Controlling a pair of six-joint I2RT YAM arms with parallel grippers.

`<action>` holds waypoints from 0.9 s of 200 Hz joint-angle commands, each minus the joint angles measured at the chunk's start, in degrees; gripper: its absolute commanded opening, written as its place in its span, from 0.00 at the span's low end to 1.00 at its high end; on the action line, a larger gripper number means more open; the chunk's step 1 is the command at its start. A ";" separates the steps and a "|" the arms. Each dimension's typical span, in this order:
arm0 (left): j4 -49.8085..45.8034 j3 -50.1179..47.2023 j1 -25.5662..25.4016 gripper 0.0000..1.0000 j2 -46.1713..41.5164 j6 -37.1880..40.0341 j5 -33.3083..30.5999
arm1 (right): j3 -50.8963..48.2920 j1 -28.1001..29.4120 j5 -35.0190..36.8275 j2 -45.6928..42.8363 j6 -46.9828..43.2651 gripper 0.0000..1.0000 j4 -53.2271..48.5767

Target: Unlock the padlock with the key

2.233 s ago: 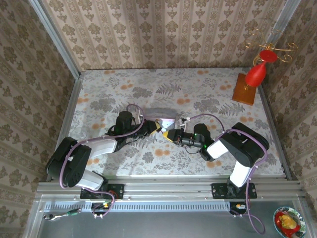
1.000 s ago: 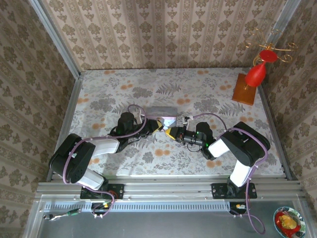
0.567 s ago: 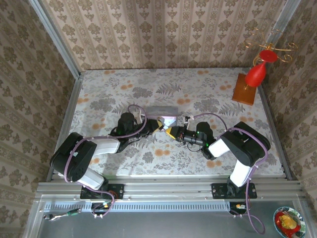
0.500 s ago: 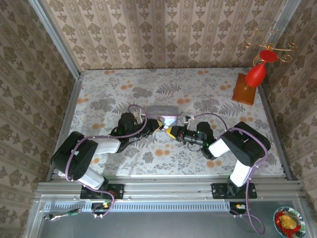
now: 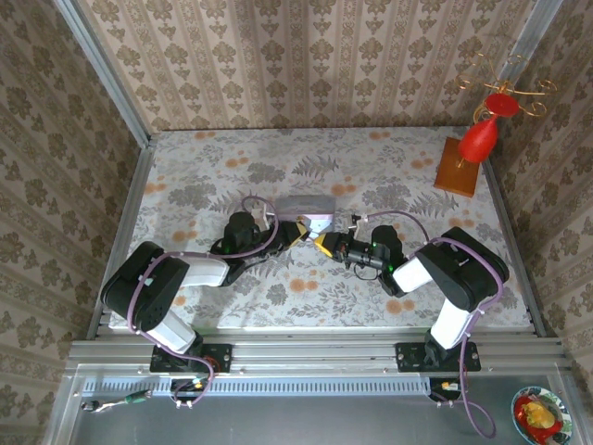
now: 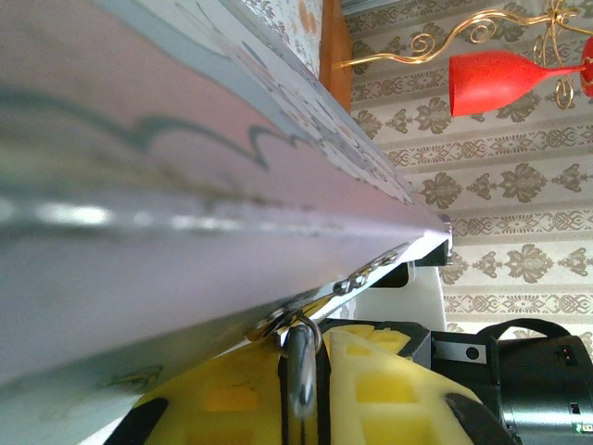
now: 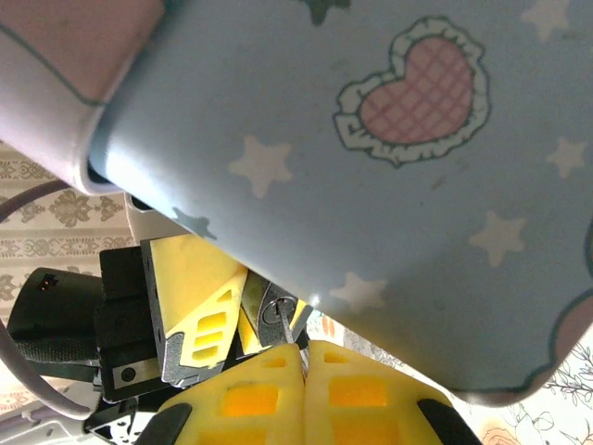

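Observation:
The padlock (image 7: pixel 271 311) hangs at the front edge of the pastel-blue tin (image 5: pixel 306 206). Its silvery shackle (image 6: pixel 301 371) runs through the tin's hasp. My left gripper (image 6: pixel 310 394) is shut on the padlock, with a yellow finger (image 7: pixel 199 306) on either side of its body. The thin dark key (image 7: pixel 285 332) sticks up from my right gripper (image 7: pixel 304 357), which is shut on it. The key's tip sits at the round keyhole. In the top view the two grippers (image 5: pixel 298 234) (image 5: pixel 322 243) meet nose to nose just in front of the tin.
A red goblet ornament (image 5: pixel 482 134) on a wooden block (image 5: pixel 459 169) stands at the back right. Papered walls close in the floral tabletop (image 5: pixel 204 167) on three sides. The tin's starred blue side (image 7: pixel 389 139) looms close over the right wrist.
Both grippers have crept a little toward the tin and to the right, staying pressed together. Both grips are unchanged.

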 commanded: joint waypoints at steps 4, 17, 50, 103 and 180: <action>5.95 1.67 -4.20 0.06 -0.01 -0.31 9.95 | 3.10 -0.61 2.74 -0.66 1.17 0.00 0.71; 5.93 1.76 -4.39 0.06 0.02 -0.25 9.87 | 3.54 -0.59 2.53 -0.19 1.39 0.00 0.71; 6.49 1.59 -4.50 0.06 0.07 -0.69 9.19 | 3.74 -0.63 3.04 0.32 1.62 0.00 0.68; 10.82 1.54 -5.69 0.04 1.45 -4.95 5.70 | 2.95 -0.08 4.90 1.36 2.06 0.00 0.68; 14.10 1.67 -7.17 0.04 3.12 -6.08 4.41 | 5.22 -0.76 4.25 0.98 2.85 0.00 0.95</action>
